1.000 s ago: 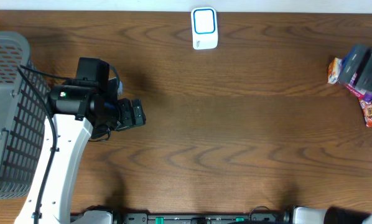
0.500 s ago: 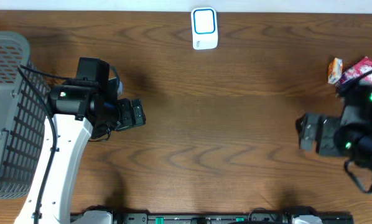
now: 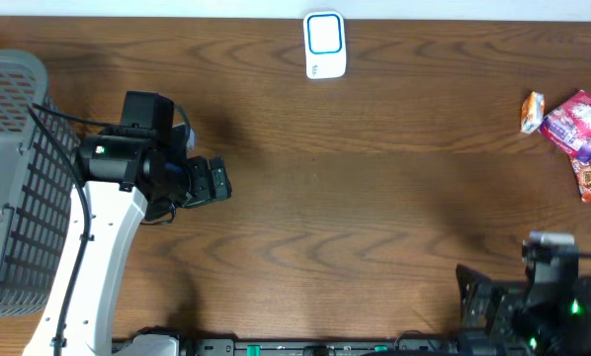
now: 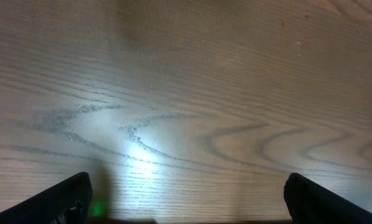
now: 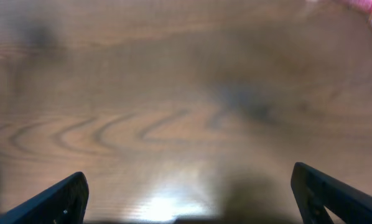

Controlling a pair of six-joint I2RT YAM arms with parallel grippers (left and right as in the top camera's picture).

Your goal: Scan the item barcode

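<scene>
A: Where's the item?
B: Snack packets (image 3: 577,129) lie at the table's (image 3: 375,198) far right edge, well apart from the scanner (image 3: 325,45).
A: Which arm?
B: The right fingers (image 5: 55,202), spread and empty, are nearer. The left fingers (image 4: 61,202), also spread, are far off. The pile's long axis is probably slanted, but it's blurry.

Overhead looks straight down; wrist views near table (image 3: 375,198).
</scene>
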